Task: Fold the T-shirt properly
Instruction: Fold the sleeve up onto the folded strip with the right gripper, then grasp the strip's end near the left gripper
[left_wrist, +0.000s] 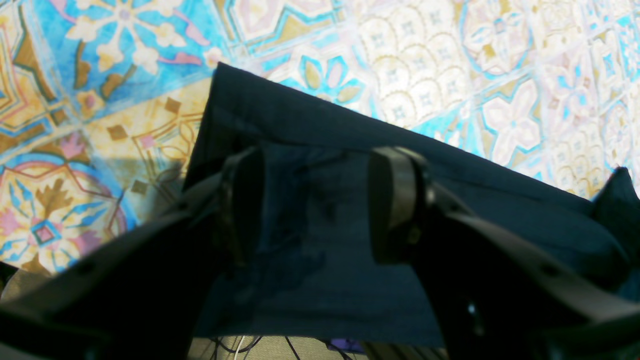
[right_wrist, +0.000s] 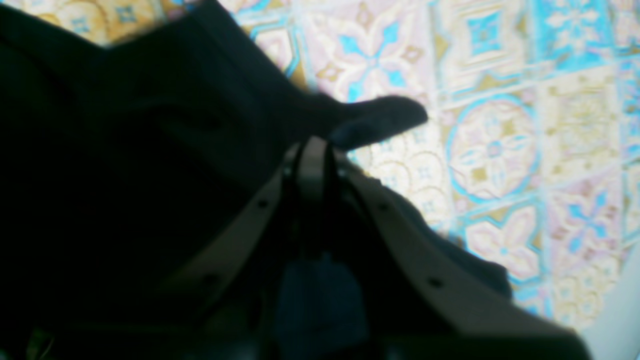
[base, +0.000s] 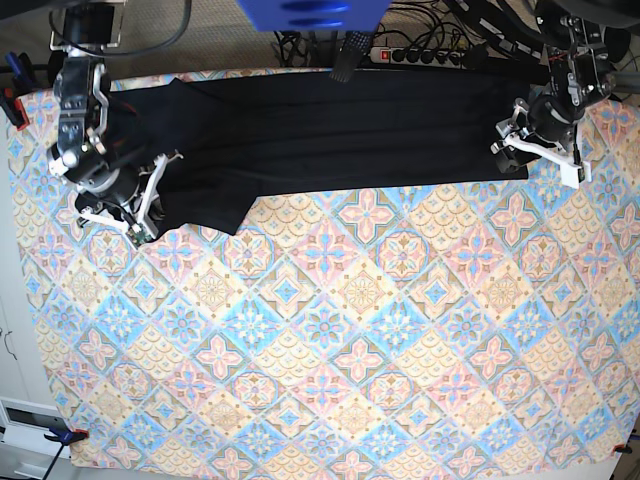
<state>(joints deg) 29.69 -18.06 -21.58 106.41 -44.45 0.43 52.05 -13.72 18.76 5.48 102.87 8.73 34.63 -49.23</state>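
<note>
The T-shirt (base: 320, 135) lies stretched in a long dark band across the top of the base view, soft matte black cloth, folded lengthwise, with a flap hanging lower at the left end. Under it, the tablecloth (base: 330, 330) is a busy patchwork of blue, pink and yellow flower tiles.

Over on the right of the base view, the left gripper (left_wrist: 315, 205) sits at the shirt's end. Its wrist view shows the two dark fingers (left_wrist: 395, 200) spread wide apart, nothing pinched, with flat black fabric showing between and below them and a crisp straight hem running across the upper frame.

At the left of the base view, the right gripper (right_wrist: 314, 165) is angled down onto the hanging flap. Its wrist view is blurry, but the dark fingers are pressed together, with a tongue of black cloth poking out just beyond their tips toward the right. It looks clamped on the T-shirt.

Both arms reach in from the top corners, wrists tilted down to the cloth.
</note>
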